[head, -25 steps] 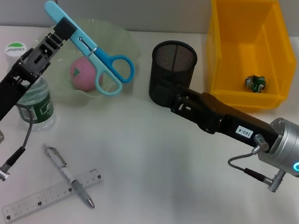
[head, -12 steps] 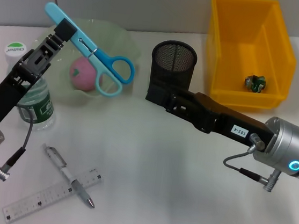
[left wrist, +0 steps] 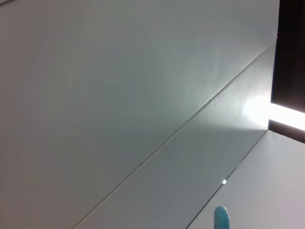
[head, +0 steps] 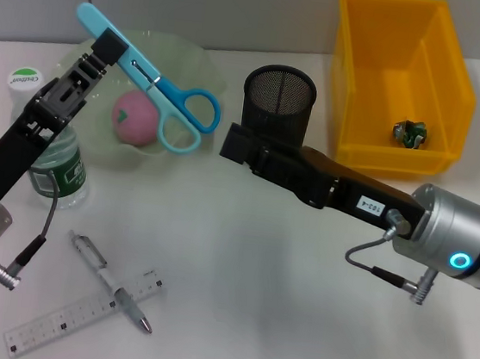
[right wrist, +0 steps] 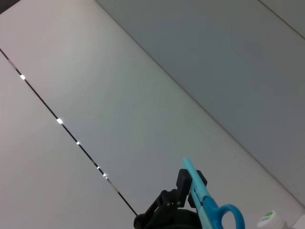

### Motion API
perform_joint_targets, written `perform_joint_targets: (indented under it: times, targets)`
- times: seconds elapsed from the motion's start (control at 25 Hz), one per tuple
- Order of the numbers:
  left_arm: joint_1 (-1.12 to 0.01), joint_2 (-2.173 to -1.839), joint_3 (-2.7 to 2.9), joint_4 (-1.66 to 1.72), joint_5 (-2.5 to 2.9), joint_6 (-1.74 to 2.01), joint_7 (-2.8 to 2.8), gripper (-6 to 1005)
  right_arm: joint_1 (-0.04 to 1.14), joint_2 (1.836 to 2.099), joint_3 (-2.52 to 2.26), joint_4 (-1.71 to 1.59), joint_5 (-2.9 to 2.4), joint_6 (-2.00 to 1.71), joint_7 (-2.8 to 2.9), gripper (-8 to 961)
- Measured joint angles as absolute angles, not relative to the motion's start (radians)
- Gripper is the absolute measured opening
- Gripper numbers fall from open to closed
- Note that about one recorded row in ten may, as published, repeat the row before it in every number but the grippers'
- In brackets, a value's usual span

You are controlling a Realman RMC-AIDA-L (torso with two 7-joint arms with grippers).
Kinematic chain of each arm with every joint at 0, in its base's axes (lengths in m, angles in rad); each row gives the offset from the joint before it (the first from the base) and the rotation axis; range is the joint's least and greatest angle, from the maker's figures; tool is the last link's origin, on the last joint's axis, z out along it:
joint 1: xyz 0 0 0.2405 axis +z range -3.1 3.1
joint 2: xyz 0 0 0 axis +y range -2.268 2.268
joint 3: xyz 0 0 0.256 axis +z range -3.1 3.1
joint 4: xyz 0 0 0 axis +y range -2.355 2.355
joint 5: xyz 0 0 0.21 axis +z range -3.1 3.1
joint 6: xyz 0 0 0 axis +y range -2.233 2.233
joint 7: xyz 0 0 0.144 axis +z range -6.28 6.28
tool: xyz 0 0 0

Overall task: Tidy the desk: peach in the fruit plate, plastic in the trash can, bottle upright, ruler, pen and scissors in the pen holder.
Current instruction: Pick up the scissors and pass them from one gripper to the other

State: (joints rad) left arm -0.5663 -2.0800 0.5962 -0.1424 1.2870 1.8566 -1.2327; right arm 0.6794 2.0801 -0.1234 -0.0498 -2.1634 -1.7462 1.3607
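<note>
Head view: we see the left gripper clenched on the blue scissors, raised above the plate holding the peach. Right gripper beside the pen holder; it is empty, but how far open we cannot tell. Left wrist view shows only 1 blade tip.

Light blue scissors at upper left, over a pale green translucent plate holding a pink peach. Black mesh pen holder at centre top; yellow bin at upper right; white table.

light: bright, even | shadows: soft on desk | glare: left wrist view | focus: sharp
</note>
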Motion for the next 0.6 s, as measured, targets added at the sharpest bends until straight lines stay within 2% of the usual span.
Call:
perform_joint_targets:
  times: [0.6]
  targets:
    - [-0.585, -2.08, 0.574, -0.193, 1.289, 1.877, -1.257, 99, 0.71, 2.083, -0.098, -0.005, -2.156, -1.706, 1.373, 488]
